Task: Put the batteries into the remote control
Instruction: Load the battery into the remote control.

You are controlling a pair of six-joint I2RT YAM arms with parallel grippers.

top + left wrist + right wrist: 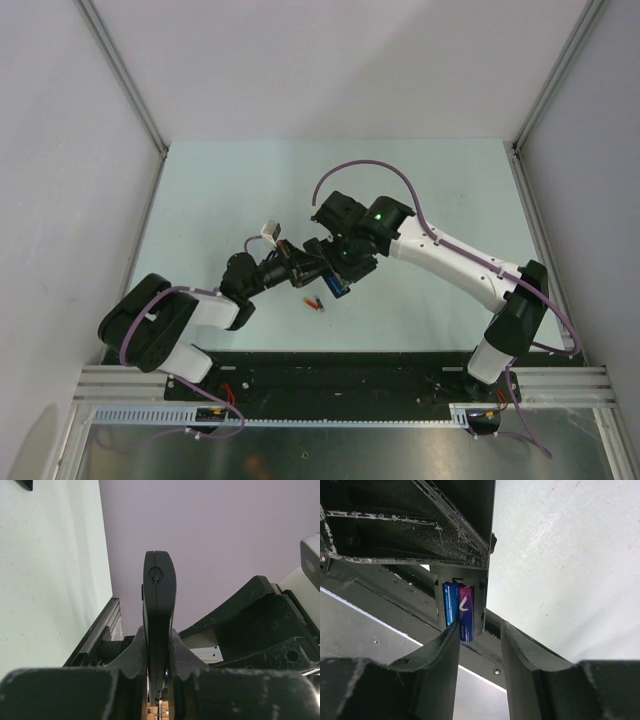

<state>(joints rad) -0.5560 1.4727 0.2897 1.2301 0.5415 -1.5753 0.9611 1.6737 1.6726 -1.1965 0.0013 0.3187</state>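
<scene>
My left gripper [303, 268] is shut on the black remote control [159, 592] and holds it edge-on above the table, the fingers [132, 655] pinching both of its flat sides. In the right wrist view the remote's back recess [482, 597] holds two batteries side by side, a blue one [450, 605] and a purple-blue one [466, 611]. My right gripper [480, 630] is open, its left fingertip just in front of the blue battery. From above, the right gripper [345, 268] sits against the remote, with blue [335, 287] showing below it. A red-orange battery [315, 303] lies on the table.
A small black flat piece [25, 484] lies on the table at the top left of the left wrist view. The pale table [230, 190] is walled on three sides, with a metal rail [340, 380] at the near edge.
</scene>
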